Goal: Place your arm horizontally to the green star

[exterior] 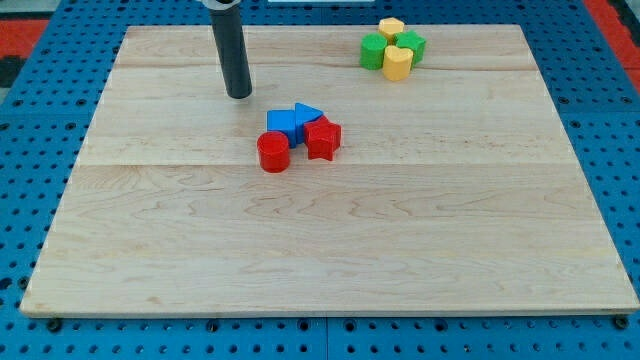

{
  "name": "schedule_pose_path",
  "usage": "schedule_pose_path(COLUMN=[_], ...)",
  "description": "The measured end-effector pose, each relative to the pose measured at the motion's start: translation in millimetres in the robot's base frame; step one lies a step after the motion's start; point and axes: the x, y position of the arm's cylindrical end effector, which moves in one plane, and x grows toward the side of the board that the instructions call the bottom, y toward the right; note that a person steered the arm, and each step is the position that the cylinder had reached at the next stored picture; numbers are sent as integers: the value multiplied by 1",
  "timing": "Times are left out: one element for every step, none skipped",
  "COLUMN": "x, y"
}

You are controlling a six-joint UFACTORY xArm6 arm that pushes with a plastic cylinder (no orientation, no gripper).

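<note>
The green star sits near the view's top right in a tight cluster with a green block and two yellow blocks, one behind and one in front. My tip rests on the board well to the view's left of that cluster, and a little lower in the view than the green star. It touches no block. Below and right of the tip lies a second cluster: a blue cube, a blue triangle, a red star and a red cylinder.
The wooden board lies on a blue pegboard table. The red and blue cluster sits just below and right of my tip.
</note>
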Motion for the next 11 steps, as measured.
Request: schedule_pose_path(x=[0,0,0,-3,-3,3,3,-32,-62,-80,-79], y=[0,0,0,30,105,180,278,297,297,288,237])
